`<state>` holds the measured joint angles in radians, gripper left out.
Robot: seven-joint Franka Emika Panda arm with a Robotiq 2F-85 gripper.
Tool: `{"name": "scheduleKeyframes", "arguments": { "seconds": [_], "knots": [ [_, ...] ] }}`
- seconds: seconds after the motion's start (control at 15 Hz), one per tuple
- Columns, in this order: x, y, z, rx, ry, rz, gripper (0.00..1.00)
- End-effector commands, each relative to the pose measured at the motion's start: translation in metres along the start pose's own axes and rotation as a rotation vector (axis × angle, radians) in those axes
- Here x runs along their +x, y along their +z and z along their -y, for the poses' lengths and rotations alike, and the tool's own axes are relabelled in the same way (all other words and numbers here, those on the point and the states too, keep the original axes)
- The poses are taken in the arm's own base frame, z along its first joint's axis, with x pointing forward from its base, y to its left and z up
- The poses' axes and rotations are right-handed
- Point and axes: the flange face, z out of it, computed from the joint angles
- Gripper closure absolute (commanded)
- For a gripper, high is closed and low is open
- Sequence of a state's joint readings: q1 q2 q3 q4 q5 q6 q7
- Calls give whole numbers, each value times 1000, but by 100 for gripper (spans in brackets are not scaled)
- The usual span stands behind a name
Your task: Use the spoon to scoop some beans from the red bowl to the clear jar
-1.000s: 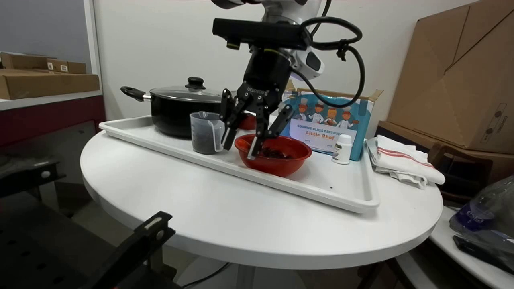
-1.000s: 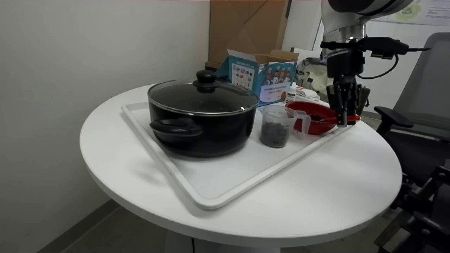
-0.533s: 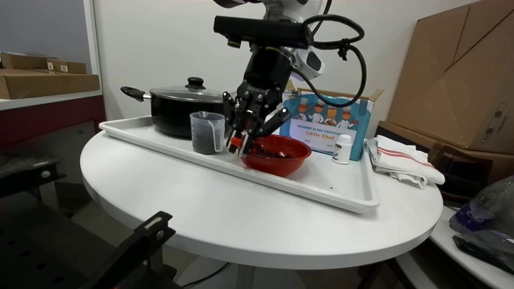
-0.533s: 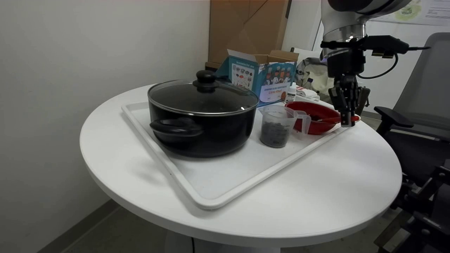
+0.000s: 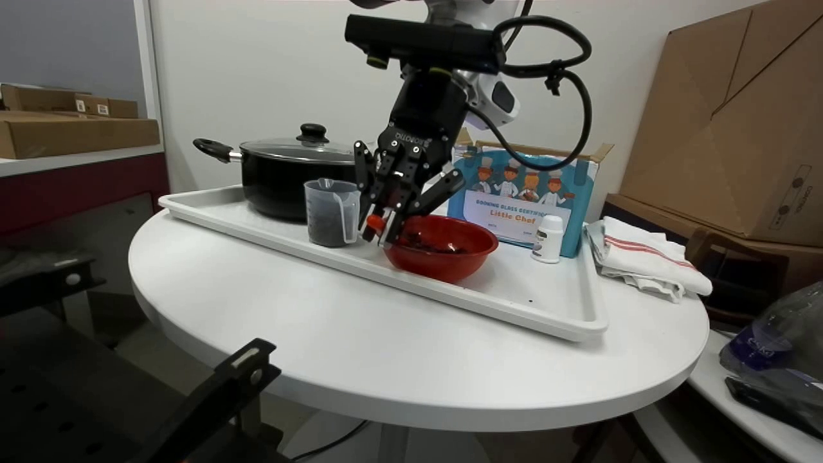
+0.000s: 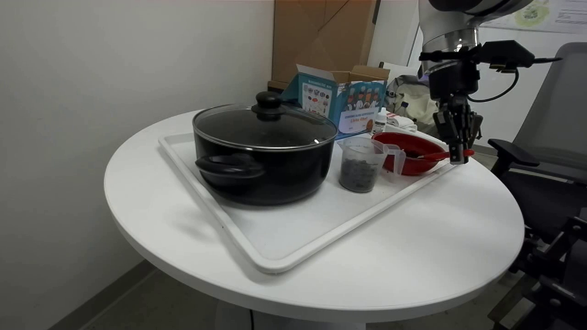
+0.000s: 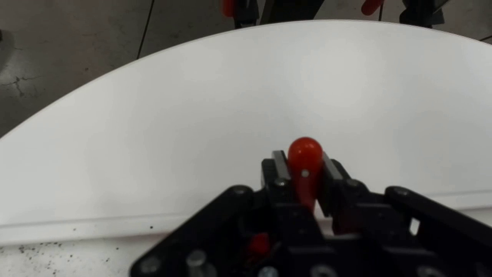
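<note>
- Wrist view: my gripper [image 7: 305, 163] pinches the spoon [image 7: 306, 152] by its handle.
- In both exterior views, bowl [image 5: 440, 265] and beans [image 5: 434, 245] lie just beside the gripper; jar [image 6: 358, 170] stands between gripper and pot [image 6: 293, 169].
- Since a second ago, my spread jaws have drawn together.

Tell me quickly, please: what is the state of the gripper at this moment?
Gripper: closed, holding the red spoon by its handle.

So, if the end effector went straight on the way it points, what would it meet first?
Likely the white tabletop beside the tray rim; depth is unclear, so the end effector might clip that rim first.
</note>
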<state>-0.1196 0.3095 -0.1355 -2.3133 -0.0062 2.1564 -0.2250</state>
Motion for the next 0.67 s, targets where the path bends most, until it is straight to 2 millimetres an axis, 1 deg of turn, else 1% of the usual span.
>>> {"name": "scheduleKeyframes", "arguments": {
  "seconds": [0.0,0.2,0.6],
  "knots": [
    [-6,-11,-3,12,-34,12,90],
    [-9,-16,-5,15,-42,6,90],
    [-17,-33,-5,5,-40,-27,90]
  ]
}}
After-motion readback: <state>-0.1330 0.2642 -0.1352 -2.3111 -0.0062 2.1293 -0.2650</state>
